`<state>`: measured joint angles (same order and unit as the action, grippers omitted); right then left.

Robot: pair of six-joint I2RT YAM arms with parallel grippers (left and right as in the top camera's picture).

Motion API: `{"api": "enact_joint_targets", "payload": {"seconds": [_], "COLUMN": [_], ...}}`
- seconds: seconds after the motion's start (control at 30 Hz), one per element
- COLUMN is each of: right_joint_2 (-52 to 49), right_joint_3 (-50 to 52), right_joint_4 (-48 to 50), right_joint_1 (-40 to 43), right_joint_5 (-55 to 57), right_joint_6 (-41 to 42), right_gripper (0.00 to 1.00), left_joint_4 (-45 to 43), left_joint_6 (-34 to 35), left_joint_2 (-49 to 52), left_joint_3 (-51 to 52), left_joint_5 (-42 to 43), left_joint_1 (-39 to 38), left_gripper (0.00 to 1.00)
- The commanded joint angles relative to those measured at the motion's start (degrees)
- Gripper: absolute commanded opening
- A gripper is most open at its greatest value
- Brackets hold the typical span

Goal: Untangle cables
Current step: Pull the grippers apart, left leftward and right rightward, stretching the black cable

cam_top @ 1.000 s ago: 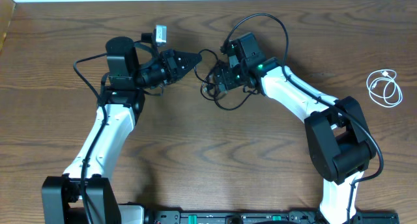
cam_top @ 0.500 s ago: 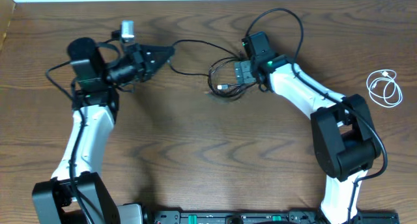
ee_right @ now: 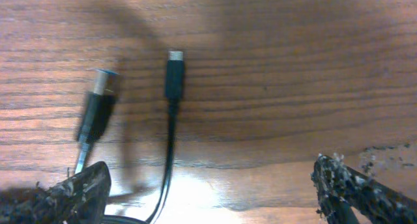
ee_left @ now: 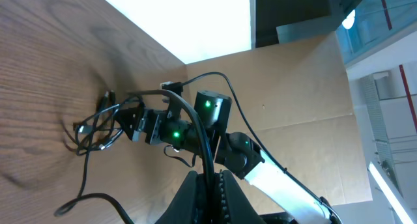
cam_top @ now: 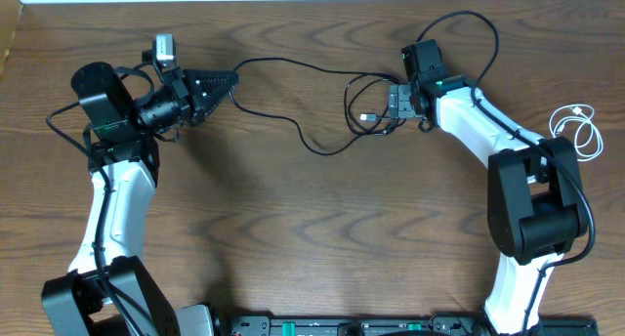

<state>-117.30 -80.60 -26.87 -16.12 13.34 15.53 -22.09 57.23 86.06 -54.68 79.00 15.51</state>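
- Jaws of my left gripper (cam_top: 229, 79) are pinched tight on one black cable (cam_top: 293, 67), between 10 and 11 o'clock on the overhead dial. In the left wrist view the strand runs straight into the closed fingers (ee_left: 195, 198). I judge this grip to be an anchor: the cable's middle is held away so the strand lies open, clear of the bundle.
- Jaws of my right gripper (cam_top: 394, 102) stand wide and hold nothing. They hang at the 3 o'clock edge of the black tangle (cam_top: 363, 111), which lies toward 1 o'clock.
- The held cable runs from 10 o'clock across the top of the table, sags in a slack loop (cam_top: 312, 148) near the centre, and rejoins the tangle. The loops there are too small to tell how they cross.
- Two plug ends lie apart on the wood between my right fingertips (ee_right: 81, 185): a broad plug (ee_right: 98, 110), blurred, at 10 o'clock in that view, and a slim plug (ee_right: 174, 71) at 11 o'clock. With the jaws set astride them, either is open to a pinch.
- The white cable (cam_top: 576, 131) is coiled alone at 3 o'clock, well apart from the black ones, so it looks already sorted.
- The wooden table (cam_top: 312, 238) bears all of this.
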Motion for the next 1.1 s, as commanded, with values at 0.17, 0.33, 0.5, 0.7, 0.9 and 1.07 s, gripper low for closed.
{"api": "enact_joint_targets", "payload": {"seconds": [0.17,0.33,0.5,0.7,0.9,1.07], "right_joint_2": [-0.04,-0.04,-0.04,-0.04,-0.04,-0.04], "right_joint_3": [0.52,0.55,0.59,0.7,0.79,0.81], "right_joint_4": [-3.28,-5.57,-6.14,-6.16,-4.94,-2.69], "right_joint_1": [4.44,10.88,15.76,18.93,18.8,16.09], "right_joint_5": [12.31,10.8,1.86,-5.25,-16.44,-28.79], "right_joint_6": [1.16,1.22,1.22,1.2,1.18,1.14], "right_gripper": [0.98,0.99,0.99,0.99,0.98,0.98], "left_joint_4": [0.5,2.36,2.54,2.95,7.61,15.98], "left_joint_6": [0.31,0.28,0.28,0.28,-5.01,-10.38], "left_joint_2": [-0.02,-0.02,-0.02,-0.02,0.0,0.0], "left_joint_3": [-0.68,-0.68,-0.63,-0.44,1.38,2.32], "left_joint_5": [1.16,1.53,1.6,1.62,0.66,-6.69], "left_joint_1": [1.62,4.17,7.13,11.61,12.26,10.08], "left_gripper": [0.08,0.08,0.07,0.07,0.08,0.07]}}
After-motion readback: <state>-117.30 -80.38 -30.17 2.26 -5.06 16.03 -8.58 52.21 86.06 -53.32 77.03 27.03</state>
